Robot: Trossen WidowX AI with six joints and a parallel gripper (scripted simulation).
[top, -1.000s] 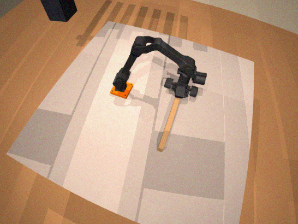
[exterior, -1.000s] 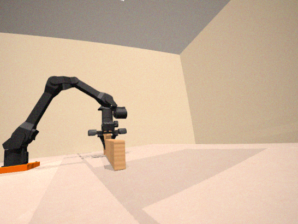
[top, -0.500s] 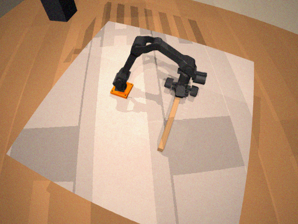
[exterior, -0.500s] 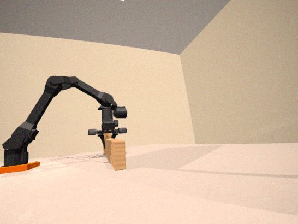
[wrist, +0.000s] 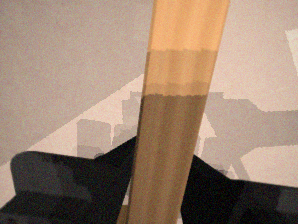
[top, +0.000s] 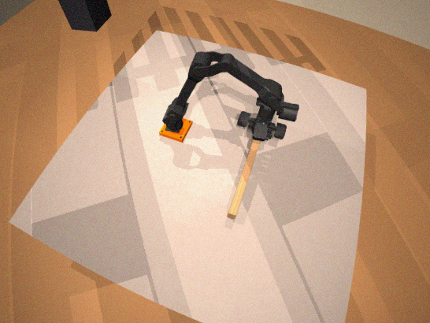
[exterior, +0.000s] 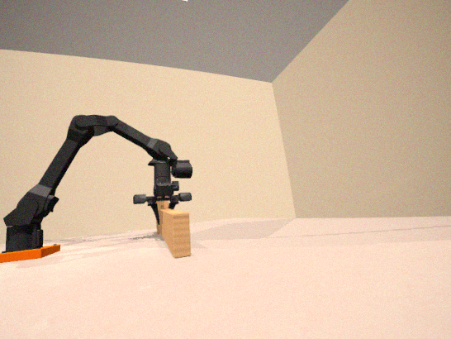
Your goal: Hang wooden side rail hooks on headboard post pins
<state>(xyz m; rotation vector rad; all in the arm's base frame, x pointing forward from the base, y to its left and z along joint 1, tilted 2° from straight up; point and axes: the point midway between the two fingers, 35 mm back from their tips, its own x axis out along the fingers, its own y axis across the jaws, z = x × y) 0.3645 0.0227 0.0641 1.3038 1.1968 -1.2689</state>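
Rail (top: 243, 179) (exterior: 178, 233) (wrist: 180, 75) in hand (top: 257, 139) (exterior: 165, 217) (wrist: 155, 143); arm base (top: 173, 123) (exterior: 24, 237) on plate (top: 176, 137) (exterior: 50, 250), left of rail in top view.
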